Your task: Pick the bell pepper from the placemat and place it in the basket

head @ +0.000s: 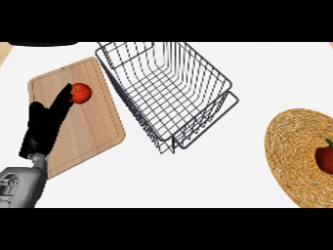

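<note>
The red bell pepper (332, 159) lies on the round woven placemat (291, 146) at the right side of the white counter (219, 180), near the view's right edge, green stem pointing up the picture; the mat runs off the right edge and the lower one; the wire basket (170, 93) stands in the middle toward the far side, well apart from the mat, with a bare strip of counter between them and more bare counter nearer the robot; left of the basket, just beside it, a wooden cutting board (90, 132) carries a tomato (81, 93); the left hand (45, 124) lies over the board, fingers straight and holding nothing, fingertips beside the tomato; whether they touch it is unclear
</note>
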Robot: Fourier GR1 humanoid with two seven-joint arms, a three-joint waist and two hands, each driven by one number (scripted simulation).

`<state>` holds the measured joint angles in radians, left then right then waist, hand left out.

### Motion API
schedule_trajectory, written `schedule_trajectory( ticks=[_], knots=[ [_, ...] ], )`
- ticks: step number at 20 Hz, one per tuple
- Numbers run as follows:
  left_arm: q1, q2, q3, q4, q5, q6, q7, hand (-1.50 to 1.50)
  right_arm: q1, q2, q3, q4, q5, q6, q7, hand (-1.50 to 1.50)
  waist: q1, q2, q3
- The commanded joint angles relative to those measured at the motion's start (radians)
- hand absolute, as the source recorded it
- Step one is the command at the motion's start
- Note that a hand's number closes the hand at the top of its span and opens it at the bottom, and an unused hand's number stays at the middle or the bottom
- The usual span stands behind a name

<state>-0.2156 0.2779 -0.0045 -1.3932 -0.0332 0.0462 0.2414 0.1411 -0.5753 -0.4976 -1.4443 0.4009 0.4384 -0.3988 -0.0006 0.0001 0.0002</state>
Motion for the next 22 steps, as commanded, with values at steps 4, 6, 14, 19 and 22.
schedule_trajectory(
  ticks=[4, 6, 14, 19, 22],
  knots=[
    [0.007, -0.044, 0.007, 0.001, -0.053, 0.007, -0.003, 0.00, -0.064, 0.077, 0.052, 0.009, 0.071, -0.043, 0.037, -1.50, -0.001, 0.000, 0.000],
    [-0.048, -0.023, 0.049, 0.090, -0.031, -0.031, -0.043, 0.00, -0.078, 0.091, 0.077, 0.069, 0.103, -0.076, -0.018, -1.50, -0.002, 0.001, 0.000],
    [-0.009, -0.049, 0.067, 0.079, -0.064, -0.042, -0.086, 0.00, -0.149, 0.036, 0.040, 0.132, 0.096, -0.017, 0.005, -1.50, -0.001, 0.000, 0.000],
    [0.035, -0.034, 0.092, 0.060, -0.038, -0.096, -0.109, 0.00, -0.147, 0.044, 0.059, 0.106, 0.119, 0.002, 0.055, -1.50, 0.000, 0.000, 0.000],
    [0.035, -0.078, 0.025, -0.106, -0.103, -0.033, 0.082, 0.00, -0.102, 0.116, 0.096, 0.108, 0.148, -0.057, 0.016, -1.50, 0.001, -0.001, 0.000]
  ],
)
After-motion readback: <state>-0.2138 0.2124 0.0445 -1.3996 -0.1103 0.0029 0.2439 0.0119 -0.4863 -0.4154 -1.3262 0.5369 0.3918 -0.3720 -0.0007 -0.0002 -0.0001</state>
